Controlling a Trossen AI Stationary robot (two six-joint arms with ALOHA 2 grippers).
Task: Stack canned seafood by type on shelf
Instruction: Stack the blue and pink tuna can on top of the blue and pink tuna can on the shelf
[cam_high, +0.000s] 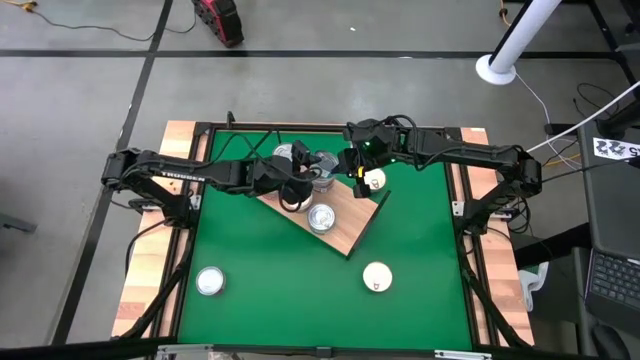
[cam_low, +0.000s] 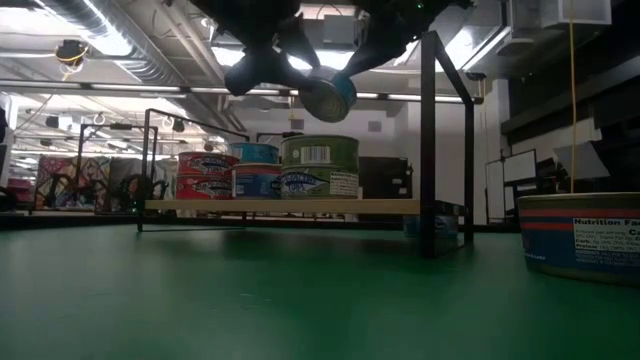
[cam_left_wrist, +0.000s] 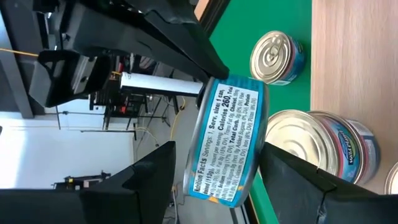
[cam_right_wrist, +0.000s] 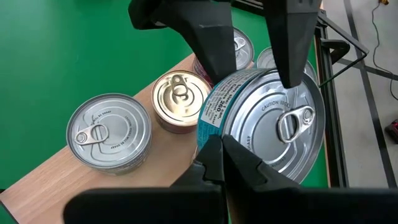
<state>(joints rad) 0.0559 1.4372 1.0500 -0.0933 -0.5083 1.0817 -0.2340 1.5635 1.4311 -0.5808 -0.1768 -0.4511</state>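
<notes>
High view shows my left gripper (cam_high: 305, 178) and right gripper (cam_high: 352, 162) both over the far end of the shelf (cam_high: 350, 232), which lies askew on the green mat (cam_high: 420, 300), with a silver-lidded tin (cam_high: 321, 217) on the board and two loose tins, one silver (cam_high: 209, 281) and one cream (cam_high: 376, 276), on the mat nearer the camera. Low view has a blue-labelled tin (cam_low: 329, 97) tilted in the air above the stacks on the shelf, the nearest topped by a green-labelled tin (cam_low: 319, 152). Left wrist view shows that same blue tin pinched across its flat faces between my left fingers (cam_left_wrist: 292, 180), jaws spread wide around it (a firm hold, as far as I can judge). Right wrist view shows my right fingers (cam_right_wrist: 236, 163) closed tight and empty, just beside the raised tin's rim. I judge the step to be carrying this tin to its stack; next I must level it, find the matching blue pile and lower it squarely on top.
</notes>
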